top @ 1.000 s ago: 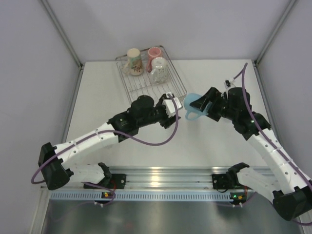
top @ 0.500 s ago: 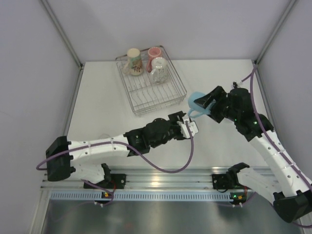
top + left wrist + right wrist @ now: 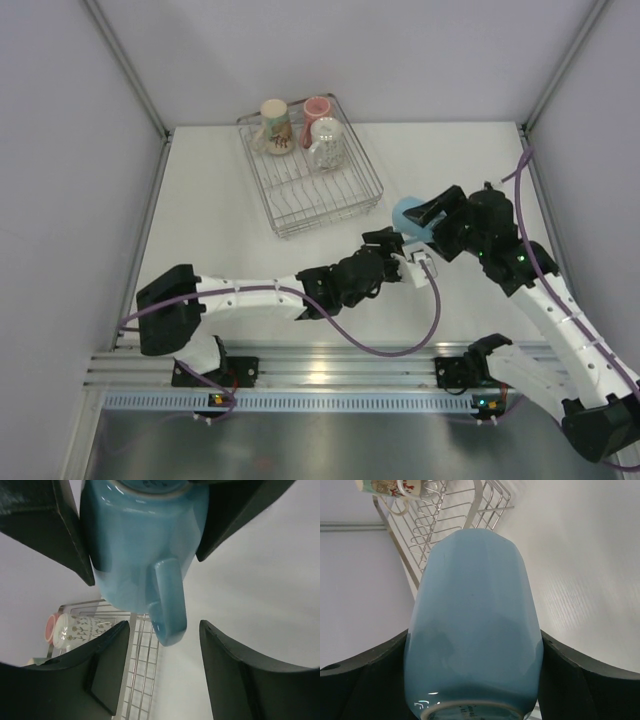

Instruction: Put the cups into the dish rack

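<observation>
A light blue mug (image 3: pixel 403 213) hangs above the table just right of the dish rack (image 3: pixel 362 186), with my right gripper (image 3: pixel 420 215) shut on its body. In the right wrist view the mug (image 3: pixel 475 630) fills the space between the fingers (image 3: pixel 365 675). My left gripper (image 3: pixel 405 245) is open beside it, at its handle. In the left wrist view the mug's handle (image 3: pixel 167 605) points down, its tip between my open left fingers (image 3: pixel 105 670) without touching them. Three cups stand at the rack's far end: cream-tan (image 3: pixel 275 122), pink (image 3: pixel 317 107) and a pale patterned one (image 3: pixel 326 142).
The rack's near half (image 3: pixel 300 195) holds no cups. Its wire corner (image 3: pixel 445 515) lies just beyond the held mug, and its grid (image 3: pixel 145 670) shows below my left fingers. Both arms crowd the table's right middle.
My left arm has swung from the rack's near corner rightward and nearer, ending beside the blue mug, at its handle. My right gripper has shifted slightly right with the mug.
</observation>
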Robot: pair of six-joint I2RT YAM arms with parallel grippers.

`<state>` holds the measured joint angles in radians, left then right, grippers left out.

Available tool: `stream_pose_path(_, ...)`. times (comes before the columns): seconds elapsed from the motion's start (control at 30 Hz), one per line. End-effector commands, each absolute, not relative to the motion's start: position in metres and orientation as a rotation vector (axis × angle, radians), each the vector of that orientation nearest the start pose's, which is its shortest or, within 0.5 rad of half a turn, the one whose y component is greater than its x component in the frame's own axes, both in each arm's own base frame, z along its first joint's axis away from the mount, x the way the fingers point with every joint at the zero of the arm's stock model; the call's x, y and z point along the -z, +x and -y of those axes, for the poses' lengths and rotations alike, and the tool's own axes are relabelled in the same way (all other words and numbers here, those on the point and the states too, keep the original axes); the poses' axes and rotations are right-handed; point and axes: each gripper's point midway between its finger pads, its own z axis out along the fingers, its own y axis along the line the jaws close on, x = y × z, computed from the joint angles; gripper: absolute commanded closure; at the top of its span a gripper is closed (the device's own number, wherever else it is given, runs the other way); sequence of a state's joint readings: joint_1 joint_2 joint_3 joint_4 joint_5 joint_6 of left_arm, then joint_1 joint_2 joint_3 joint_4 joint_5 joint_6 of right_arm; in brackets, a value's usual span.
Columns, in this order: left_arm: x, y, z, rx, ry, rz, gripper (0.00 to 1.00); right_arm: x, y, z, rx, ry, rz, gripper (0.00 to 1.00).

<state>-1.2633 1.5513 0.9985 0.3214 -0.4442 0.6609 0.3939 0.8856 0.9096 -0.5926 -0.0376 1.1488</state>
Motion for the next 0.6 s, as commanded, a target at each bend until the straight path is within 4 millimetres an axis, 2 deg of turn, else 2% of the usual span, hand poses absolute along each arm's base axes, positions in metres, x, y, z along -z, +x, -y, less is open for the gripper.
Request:
stream_pose_path(0.0,-0.254,0.243,0.422,-0.019,1.143,-1.214,0.36,-0.269,0.269,-0.152,-0.99,0.851,-1.971,1.0)
stream_pose_path(0.13,-0.254,0.246,0.432,-0.04,1.132,-1.228,0.37,-0.26,0.27,-0.15,-0.985,0.895,-1.949,1.0)
stream_pose_path(0.27,-0.243,0.246,0.44,-0.065,1.17,-1.251,0.41,-0.254,0.27,-0.146,-0.948,0.927,-1.945,1.0)
stream_pose_path(0.57,-0.228,0.245,0.443,-0.045,1.175,-1.335,0.43,-0.252,0.272,-0.143,-0.93,0.961,-1.92,1.0)
